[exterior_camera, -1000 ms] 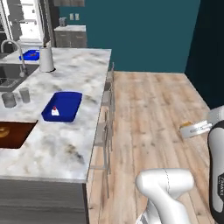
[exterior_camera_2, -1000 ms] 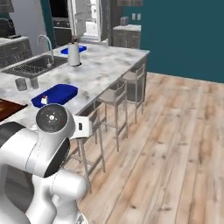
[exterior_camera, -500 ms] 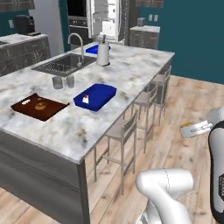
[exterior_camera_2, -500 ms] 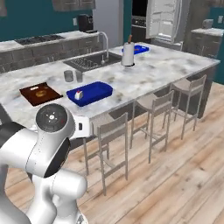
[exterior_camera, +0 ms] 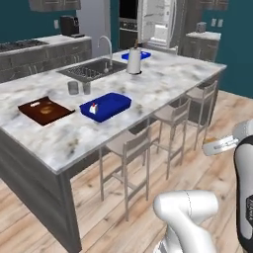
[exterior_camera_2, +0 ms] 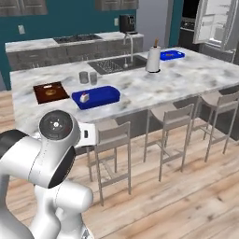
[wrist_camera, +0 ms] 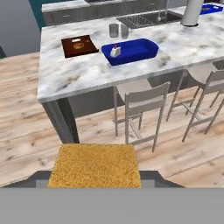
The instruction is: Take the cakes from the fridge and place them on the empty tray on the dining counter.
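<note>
A flat tan-brown square cake [wrist_camera: 94, 165] fills the bottom of the hand view, and my gripper [wrist_camera: 94, 180] is shut on it. From the left base camera the gripper [exterior_camera: 221, 145] hangs at the right over the wooden floor, well short of the dining counter [exterior_camera: 163, 79], with the cake's tan edge [exterior_camera: 210, 141] showing. The blue tray [exterior_camera: 116, 105] [exterior_camera_2: 105, 95] [wrist_camera: 140, 48] lies on the counter's near side. Inside it, at its left end, is the white wedge cake with a red top [exterior_camera: 93, 107] [exterior_camera_2: 84, 97] [wrist_camera: 115, 51]. The fridge [exterior_camera: 158, 22] [exterior_camera_2: 214, 21] stands open behind the counter.
A dark brown board with a round pastry [exterior_camera: 45, 110] [wrist_camera: 79, 45] lies left of the tray. Two glasses [exterior_camera: 74, 88], a sink [exterior_camera: 91, 71], a paper towel roll [exterior_camera: 134, 63] and another blue tray [exterior_camera: 136, 55] are farther back. Stools [exterior_camera: 128, 148] line the counter's near side.
Both base pictures have swung and shifted, so the base has moved: the counter now shows its long stool side. The tan cake stays in my gripper.
</note>
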Motion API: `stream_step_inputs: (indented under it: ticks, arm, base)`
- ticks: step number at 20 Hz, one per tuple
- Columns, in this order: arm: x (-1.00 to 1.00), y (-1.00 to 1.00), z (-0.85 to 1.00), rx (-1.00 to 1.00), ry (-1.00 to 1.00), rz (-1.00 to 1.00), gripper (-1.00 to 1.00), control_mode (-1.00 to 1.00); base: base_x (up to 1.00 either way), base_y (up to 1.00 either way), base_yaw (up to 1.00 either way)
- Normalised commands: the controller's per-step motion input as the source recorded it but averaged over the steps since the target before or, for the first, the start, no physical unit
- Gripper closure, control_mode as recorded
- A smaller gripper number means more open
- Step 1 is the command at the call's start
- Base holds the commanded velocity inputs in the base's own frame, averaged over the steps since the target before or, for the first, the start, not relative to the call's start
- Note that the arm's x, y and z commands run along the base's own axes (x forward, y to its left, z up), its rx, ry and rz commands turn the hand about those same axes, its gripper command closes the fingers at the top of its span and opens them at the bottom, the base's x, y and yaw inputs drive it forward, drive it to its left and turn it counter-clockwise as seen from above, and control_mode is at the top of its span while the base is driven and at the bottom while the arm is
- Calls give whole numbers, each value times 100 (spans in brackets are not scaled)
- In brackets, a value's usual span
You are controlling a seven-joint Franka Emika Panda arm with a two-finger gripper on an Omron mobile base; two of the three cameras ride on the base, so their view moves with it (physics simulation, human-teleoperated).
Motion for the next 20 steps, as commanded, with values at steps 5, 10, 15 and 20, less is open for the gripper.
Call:
stream_step_inputs:
  ticks: [5, 10, 15, 20]
  arm:
    - [0, 0, 0, 0, 0, 0, 100, 100]
    - [0, 0, 0, 0, 0, 0, 100, 100]
    - [0, 0, 0, 0, 0, 0, 100, 100]
    - [0, 0, 0, 0, 0, 0, 100, 100]
  base:
    - [21, -52, 37]
    - [38, -70, 41]
    - [15, -98, 39]
    - [29, -44, 46]
